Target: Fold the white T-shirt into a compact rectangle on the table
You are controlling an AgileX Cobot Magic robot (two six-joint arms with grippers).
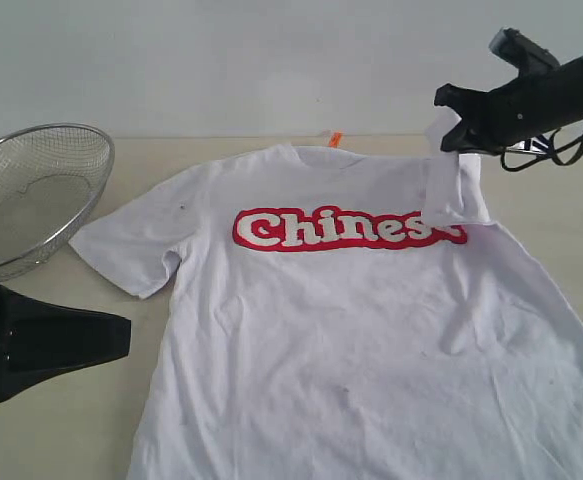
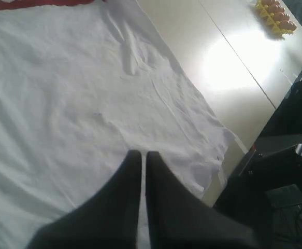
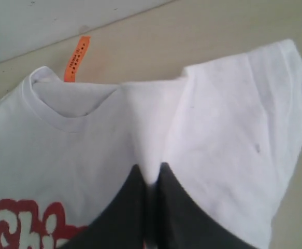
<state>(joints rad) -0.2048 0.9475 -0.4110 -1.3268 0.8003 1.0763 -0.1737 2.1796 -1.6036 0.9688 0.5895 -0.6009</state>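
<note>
The white T-shirt [image 1: 351, 330] lies face up on the table [image 1: 561, 200], its red "Chines" lettering [image 1: 341, 229] across the chest. My right gripper [image 1: 445, 125] hangs above the shirt's right shoulder, shut on a pinch of fabric there. The right sleeve [image 1: 451, 185] is lifted and folded inward over the end of the lettering. The right wrist view shows the gripper [image 3: 149, 171] pinching the shirt [image 3: 218, 119] beside the collar. My left gripper [image 1: 126, 340] stands shut beside the shirt's left side, holding nothing. In its own view the gripper [image 2: 143, 154] faces across the shirt body [image 2: 62, 93].
A wire mesh basket [image 1: 31, 190] sits tilted at the back left of the table. The orange neck tag [image 3: 76, 58] sticks out behind the collar. A yellow tray of eggs [image 2: 276, 15] stands far off on the table. The table's edge [image 2: 244, 150] runs close to the shirt's hem.
</note>
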